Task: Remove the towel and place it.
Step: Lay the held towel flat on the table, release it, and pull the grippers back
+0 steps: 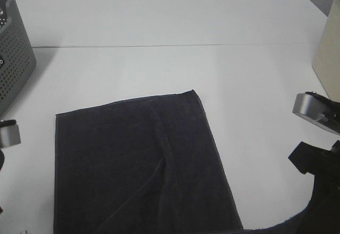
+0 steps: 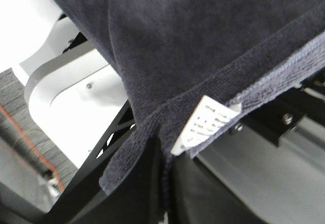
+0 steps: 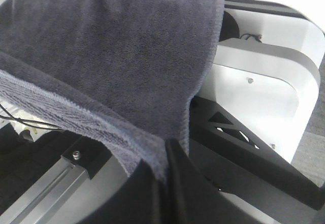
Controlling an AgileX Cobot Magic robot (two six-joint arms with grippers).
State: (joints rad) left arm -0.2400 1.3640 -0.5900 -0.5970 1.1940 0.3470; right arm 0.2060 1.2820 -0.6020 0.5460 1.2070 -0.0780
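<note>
Nearest, off the front edge, the left claw (image 2: 163, 193) at 8 o'clock is clamped tight on a towel (image 1: 138, 165) corner beside its white care label (image 2: 203, 125). The right claw (image 3: 165, 181) at 4 o'clock pinches the other near corner. That two-corner hold, I'd judge, lets the cloth travel spread, not bunched. Its far half lies flat mid-tabletop (image 1: 159, 69), with a grey basket (image 1: 13, 59) at 10 o'clock.

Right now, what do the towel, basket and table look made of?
Towel: soft terry cloth, near-black, matte; looped pile and stitched hem show up close, with a white sewn-in label.
Basket: likely moulded plastic, grey, dull; regular rows of small holes.
Table: smooth white top, slight sheen, probably laminate or painted board; can't tell which.
</note>
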